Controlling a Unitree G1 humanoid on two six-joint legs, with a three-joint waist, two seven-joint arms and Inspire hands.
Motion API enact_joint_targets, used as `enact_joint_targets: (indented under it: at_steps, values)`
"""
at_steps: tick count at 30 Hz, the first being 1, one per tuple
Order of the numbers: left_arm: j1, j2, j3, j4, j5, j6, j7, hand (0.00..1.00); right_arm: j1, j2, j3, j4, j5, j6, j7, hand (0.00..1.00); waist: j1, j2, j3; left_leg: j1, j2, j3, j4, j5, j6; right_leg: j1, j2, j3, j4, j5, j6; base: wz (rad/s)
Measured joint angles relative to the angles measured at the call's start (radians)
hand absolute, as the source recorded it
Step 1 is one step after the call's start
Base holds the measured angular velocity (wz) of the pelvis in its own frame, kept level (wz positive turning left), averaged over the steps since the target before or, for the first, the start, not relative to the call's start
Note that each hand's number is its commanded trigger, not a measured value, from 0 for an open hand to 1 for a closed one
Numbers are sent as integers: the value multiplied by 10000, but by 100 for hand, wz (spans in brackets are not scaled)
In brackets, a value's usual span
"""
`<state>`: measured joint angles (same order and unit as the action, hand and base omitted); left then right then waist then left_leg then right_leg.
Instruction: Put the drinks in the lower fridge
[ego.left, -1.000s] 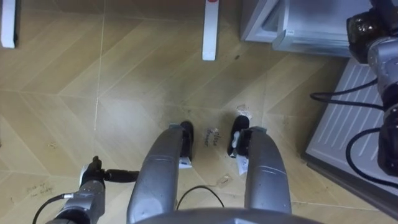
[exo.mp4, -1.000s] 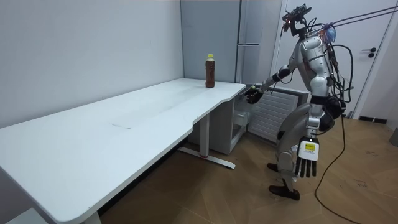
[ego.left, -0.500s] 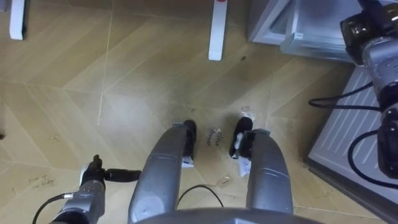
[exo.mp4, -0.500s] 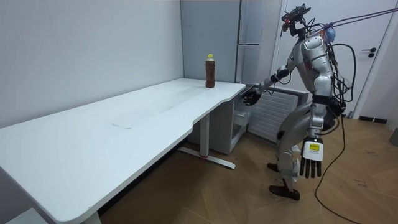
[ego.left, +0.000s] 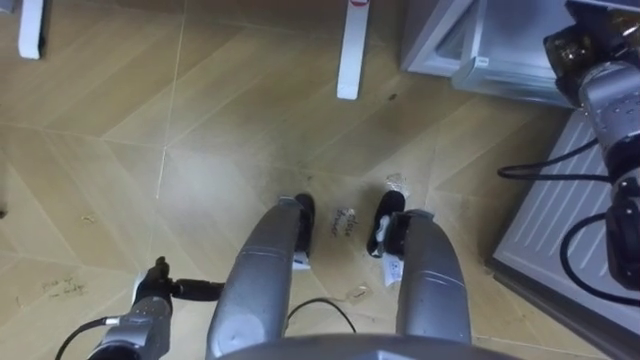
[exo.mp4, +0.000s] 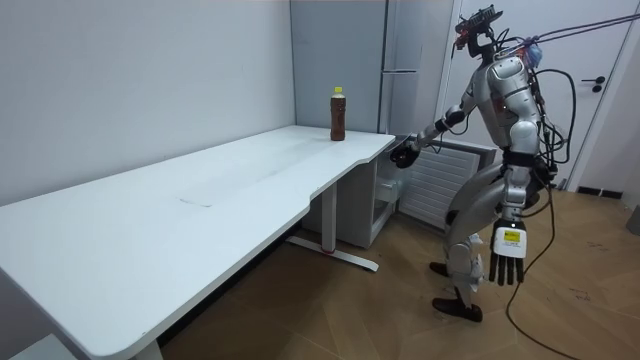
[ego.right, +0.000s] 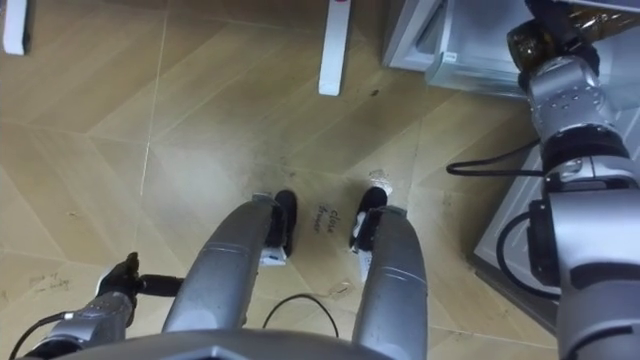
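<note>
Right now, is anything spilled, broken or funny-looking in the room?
Nothing looks spilled or broken. The bottle stands upright on the white table, and the lower fridge door is open, which fits the job. The only small oddity is some scribbled marks on the floor between the robot's feet.

silver limbs, blk cables

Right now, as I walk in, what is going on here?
The robot stands by the end of the white table, before the fridge, whose lower door is open. Its right hand reaches forward near the table's corner; I cannot tell whether it holds anything. Its left hand hangs open at its side. A yellow-capped brown drink bottle stands on the table.
</note>
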<state>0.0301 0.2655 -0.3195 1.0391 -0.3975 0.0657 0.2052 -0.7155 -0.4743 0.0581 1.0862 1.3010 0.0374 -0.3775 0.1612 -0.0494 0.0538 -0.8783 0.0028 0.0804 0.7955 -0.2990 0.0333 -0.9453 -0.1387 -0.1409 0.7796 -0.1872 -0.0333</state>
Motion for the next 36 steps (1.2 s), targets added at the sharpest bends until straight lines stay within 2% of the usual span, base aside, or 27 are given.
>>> enact_joint_targets:
  at_steps: [13, 14, 26, 36]
  values:
    - [20, -6, 11, 29, -12, 14, -424, 0, -4, -1, 3, -11, -192, -9, -517, 100, 133, 14, -3, 24, 10, 26, -330, 152, -67, -22, -6, -40, -192, 75, -80, 0]
    - [27, -6, 1, 34, -23, 14, -423, 0, -4, -1, 12, -21, -189, -9, -604, 0, 142, 14, -3, 26, 13, 20, -337, 162, -75, -20, 0, -29, -197, 74, -82, 0]
    - [34, -13, -181, 11, -17, -15, -163, 0, -14, -3, -22, -309, 467, -34, -1171, 0, 41, 3, 3, -18, -87, -115, -486, 239, -85, -5, -119, -173, -274, 42, -90, 4]
    - [41, -13, -178, 3, -25, -18, -61, 0, -14, -3, -27, -391, 890, -31, -1208, 0, 39, 2, 3, -18, -265, -243, -483, 244, -51, 10, -210, -148, -175, -44, 50, 6]
